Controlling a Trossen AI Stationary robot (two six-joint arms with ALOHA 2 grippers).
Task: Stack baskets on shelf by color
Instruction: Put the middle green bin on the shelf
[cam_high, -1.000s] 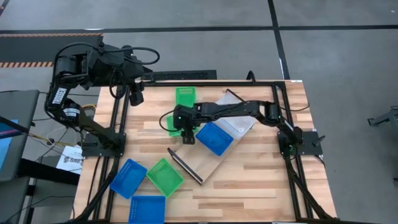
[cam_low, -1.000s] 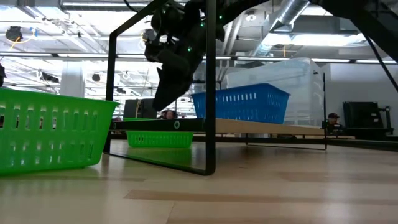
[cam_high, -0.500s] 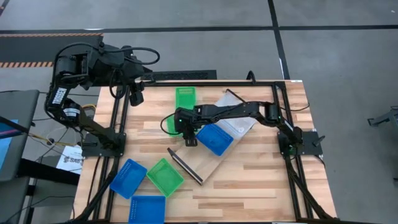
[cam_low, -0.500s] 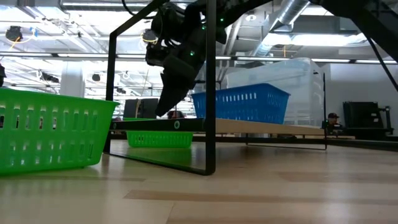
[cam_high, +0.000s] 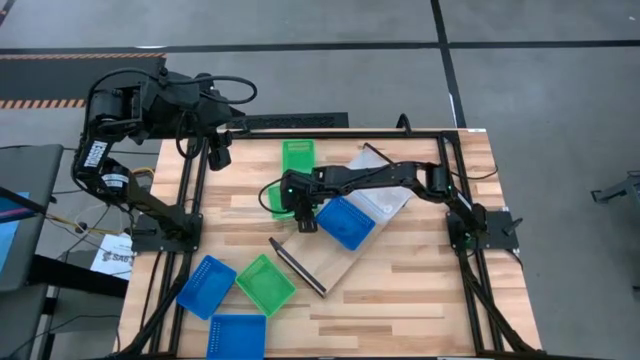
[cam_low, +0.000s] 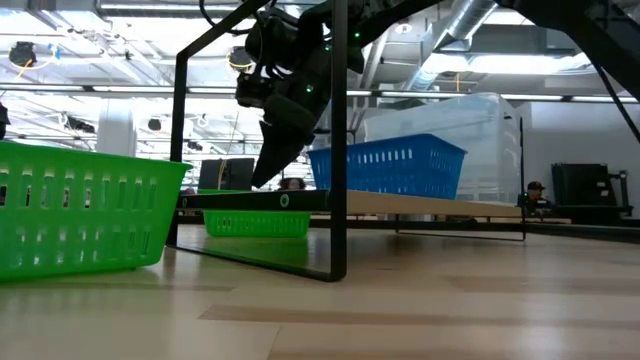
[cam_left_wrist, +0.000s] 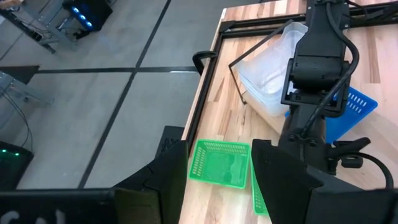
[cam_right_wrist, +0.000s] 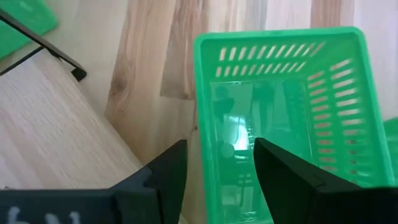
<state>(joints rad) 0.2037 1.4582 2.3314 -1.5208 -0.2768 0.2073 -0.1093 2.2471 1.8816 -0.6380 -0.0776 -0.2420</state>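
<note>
My right gripper (cam_right_wrist: 217, 152) is open and hangs over a green basket (cam_right_wrist: 286, 106), with that basket's side wall (cam_right_wrist: 202, 134) between its fingers but not touching them. From above, the right gripper (cam_high: 303, 216) is just left of the shelf (cam_high: 335, 262), a light board lying diagonally on the table. A blue basket (cam_high: 345, 222) and clear baskets (cam_high: 388, 197) sit on the shelf. My left gripper (cam_high: 218, 153) waits open above the far left corner. A second green basket (cam_left_wrist: 221, 163) lies flat on the table ahead of it.
Near the table's front left lie a third green basket (cam_high: 265, 283) and two blue baskets (cam_high: 206, 285) (cam_high: 236, 335). The shelf's black end frame (cam_low: 335, 150) stands close to my right gripper (cam_low: 264, 176). Black rails (cam_high: 190, 200) border the table.
My right gripper has sunk a little toward the green basket below it and edged slightly toward the table's near edge. The baskets and the shelf have stayed in place.
</note>
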